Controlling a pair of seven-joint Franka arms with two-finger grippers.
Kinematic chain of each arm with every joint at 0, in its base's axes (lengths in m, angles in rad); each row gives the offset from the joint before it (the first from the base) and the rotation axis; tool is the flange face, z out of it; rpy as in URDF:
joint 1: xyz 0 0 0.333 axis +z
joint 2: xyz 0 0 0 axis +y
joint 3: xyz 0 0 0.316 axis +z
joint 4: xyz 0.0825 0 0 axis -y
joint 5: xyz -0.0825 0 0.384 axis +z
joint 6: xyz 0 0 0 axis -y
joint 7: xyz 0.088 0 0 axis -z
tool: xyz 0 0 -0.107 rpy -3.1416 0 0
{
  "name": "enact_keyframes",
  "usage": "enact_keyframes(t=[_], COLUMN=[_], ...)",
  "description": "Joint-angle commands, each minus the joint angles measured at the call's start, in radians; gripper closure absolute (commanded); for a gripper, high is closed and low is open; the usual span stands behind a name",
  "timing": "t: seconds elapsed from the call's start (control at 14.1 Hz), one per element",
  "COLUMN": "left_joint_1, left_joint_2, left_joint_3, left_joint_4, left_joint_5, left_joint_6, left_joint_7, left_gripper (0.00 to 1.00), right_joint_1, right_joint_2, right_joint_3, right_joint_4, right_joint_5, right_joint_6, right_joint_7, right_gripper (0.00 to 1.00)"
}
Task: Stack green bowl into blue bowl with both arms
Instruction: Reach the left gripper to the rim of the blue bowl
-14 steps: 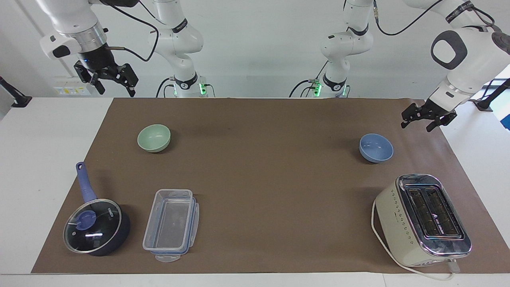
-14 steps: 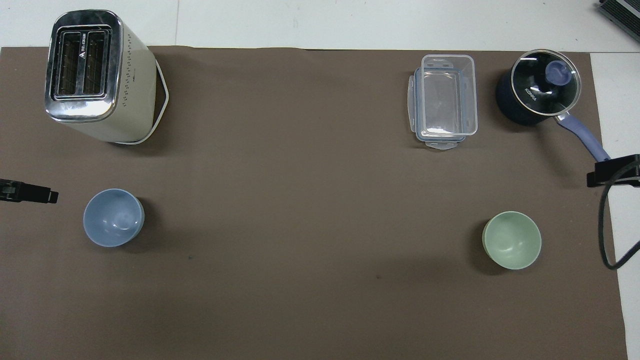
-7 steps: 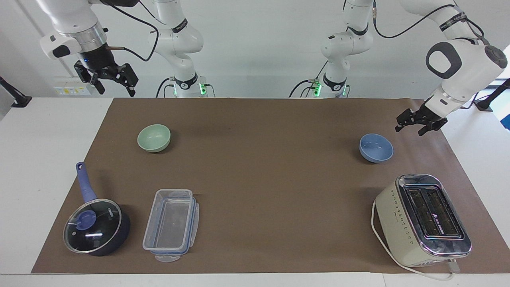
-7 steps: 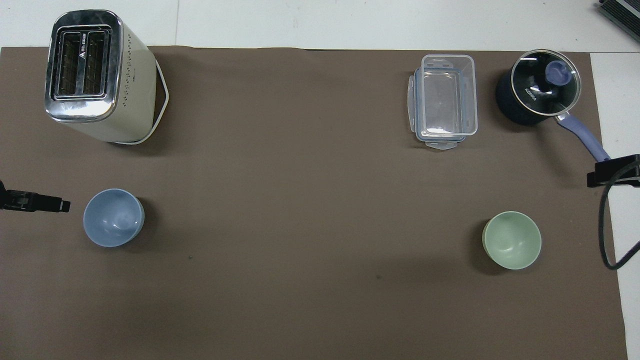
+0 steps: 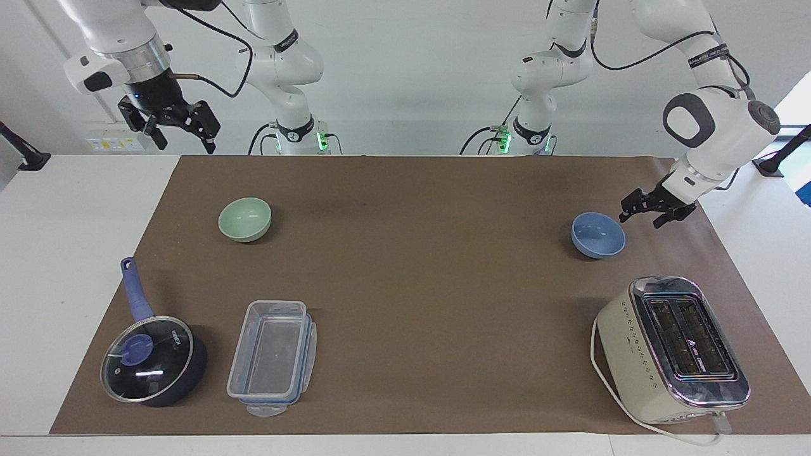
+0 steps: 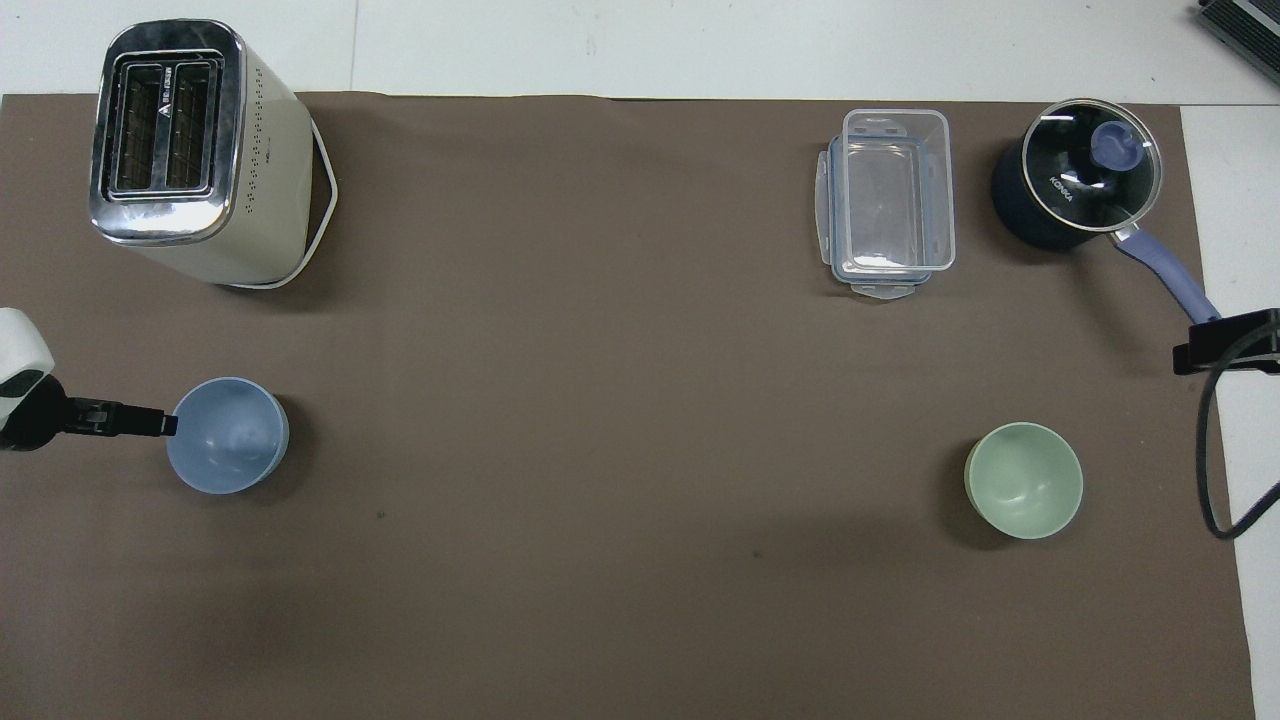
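Left gripper [image 5: 645, 212] was reaching for blue bowl [image 5: 598, 235], jaws spread; right gripper [image 5: 177, 126] waited upper left, spread. Step: reach; next, grasp rim.

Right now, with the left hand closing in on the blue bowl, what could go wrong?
1. The left hand comes down from above at the small matte periwinkle-blue bowl; it may nudge the rim and slide the bowl instead of gripping it.
2. The cream and chrome toaster stands close by the bowl, a possible obstacle for the arm.
3. The pale mint-green bowl sits far off, by the waiting right hand: a long carry.
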Motion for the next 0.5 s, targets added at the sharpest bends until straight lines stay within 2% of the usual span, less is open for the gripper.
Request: enact_keyframes(t=[0.0,0.14,0.28,0.42], left_joint_1=[0.014,0.014,0.0,0.002], left_joint_2=[0.005,0.01,0.02,0.023], left_joint_3=[-0.006,-0.008,-0.006,-0.006], left_joint_4=[-0.03,-0.062,-0.116,-0.118], left_joint_5=[-0.023,-0.046,-0.092,-0.095], left_joint_6=[0.035,0.075,0.17,0.176], left_joint_7=[0.022,0.022,0.02,0.019], left_gripper=[0.0,0.03,0.1,0.14], right_joint_1=[-0.004,0.001,0.001,0.0], right_joint_2=[-0.01,-0.008,-0.008,-0.008], right_joint_3=[0.006,0.006,0.006,0.006], right_joint_4=[-0.005,-0.005,-0.005,-0.007], right_joint_5=[0.006,0.006,0.006,0.008], right_joint_6=[0.009,0.018,0.018,0.015], right_joint_7=[-0.016,-0.016,-0.018,-0.018], right_gripper=[0.0,0.0,0.0,0.0])
